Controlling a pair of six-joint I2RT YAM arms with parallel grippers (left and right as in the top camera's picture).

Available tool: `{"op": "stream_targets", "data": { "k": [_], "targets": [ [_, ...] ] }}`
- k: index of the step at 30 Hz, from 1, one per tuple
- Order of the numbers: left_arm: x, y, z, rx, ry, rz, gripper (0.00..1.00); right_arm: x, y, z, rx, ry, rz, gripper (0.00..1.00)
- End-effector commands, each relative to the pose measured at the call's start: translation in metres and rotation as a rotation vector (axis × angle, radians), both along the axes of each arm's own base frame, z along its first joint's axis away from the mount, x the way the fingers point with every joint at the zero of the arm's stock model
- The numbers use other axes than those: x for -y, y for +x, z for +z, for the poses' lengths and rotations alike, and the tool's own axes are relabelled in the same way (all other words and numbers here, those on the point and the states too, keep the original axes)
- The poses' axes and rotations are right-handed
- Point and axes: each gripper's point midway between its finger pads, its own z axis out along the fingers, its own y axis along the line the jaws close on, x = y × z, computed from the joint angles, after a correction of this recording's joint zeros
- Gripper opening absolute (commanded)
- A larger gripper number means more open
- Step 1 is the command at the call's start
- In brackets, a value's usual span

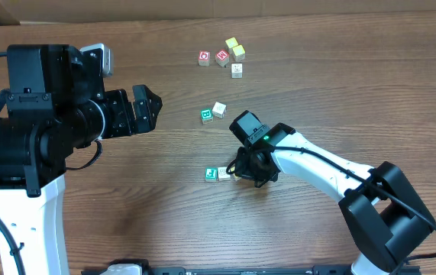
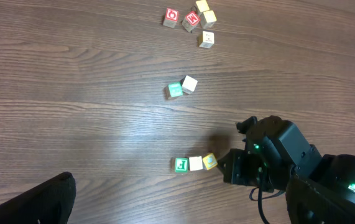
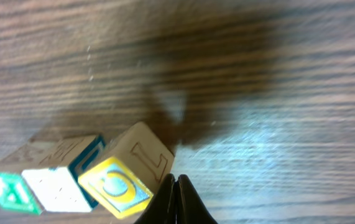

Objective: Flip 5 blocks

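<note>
- We see the right gripper (image 3: 176, 200) with its jaws pressed together, gripping nothing. Its tips are just beside the yellow block (image 3: 116, 186).
- The yellow block ends a touching row of three, next to a white block (image 2: 195, 163) and then a green block (image 2: 181, 165).
- The far green block (image 1: 206, 115) and far white block (image 1: 219, 109) sit together, well beyond the row.
- The left gripper (image 1: 146, 109) hovers off to the left, spread wide and empty.
</note>
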Motion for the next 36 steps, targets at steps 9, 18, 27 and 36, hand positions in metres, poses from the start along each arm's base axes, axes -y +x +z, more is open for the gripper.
{"op": "stream_targets", "data": {
  "k": [9,18,27,36],
  "targets": [
    [-0.001,-0.001,0.007,0.028,0.003,-0.006,1.00,-0.010,-0.009,0.002,-0.077,0.054,-0.118,0.04],
    [-0.001,-0.001,0.007,0.028,0.003,-0.006,1.00,-0.012,-0.004,0.007,-0.054,0.070,-0.056,0.04],
    [-0.001,-0.001,0.007,0.028,0.003,-0.006,1.00,-0.047,0.036,0.073,0.107,0.156,0.102,0.04],
    [-0.001,-0.001,0.007,0.028,0.003,-0.006,1.00,-0.101,0.014,0.060,0.237,0.111,0.248,0.04]
  ]
}}
